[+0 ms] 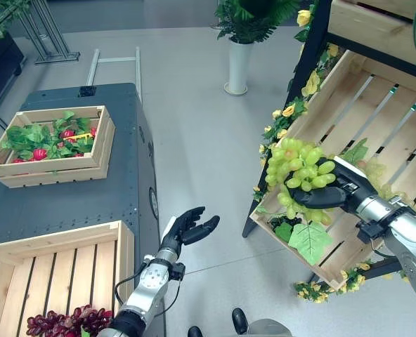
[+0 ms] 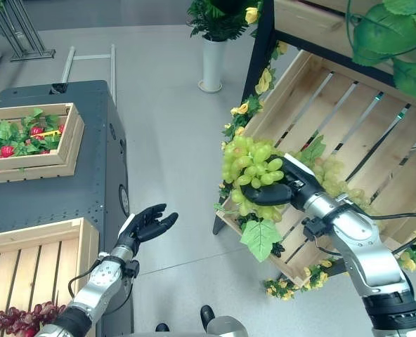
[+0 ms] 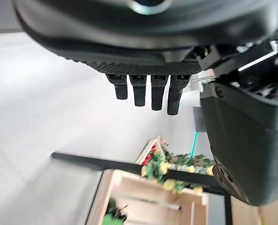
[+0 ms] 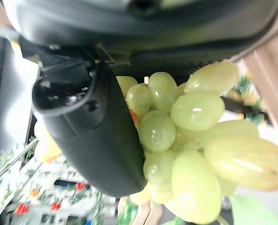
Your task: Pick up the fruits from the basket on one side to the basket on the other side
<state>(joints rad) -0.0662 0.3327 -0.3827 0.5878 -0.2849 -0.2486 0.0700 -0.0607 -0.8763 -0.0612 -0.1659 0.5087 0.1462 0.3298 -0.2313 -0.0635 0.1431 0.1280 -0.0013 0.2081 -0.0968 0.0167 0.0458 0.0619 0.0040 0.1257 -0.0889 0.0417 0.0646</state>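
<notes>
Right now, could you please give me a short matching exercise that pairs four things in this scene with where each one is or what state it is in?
Things:
1. green grapes
2. purple grapes
3. left hand
4. white vase

Places or states:
A. standing on the floor with a leafy plant in it
B. open and holding nothing, above the floor
C. held in the right hand at the tilted wooden crate
D. lying in the near slatted crate on the robot's left

Pairs: 1-C, 2-D, 3-B, 4-A
</notes>
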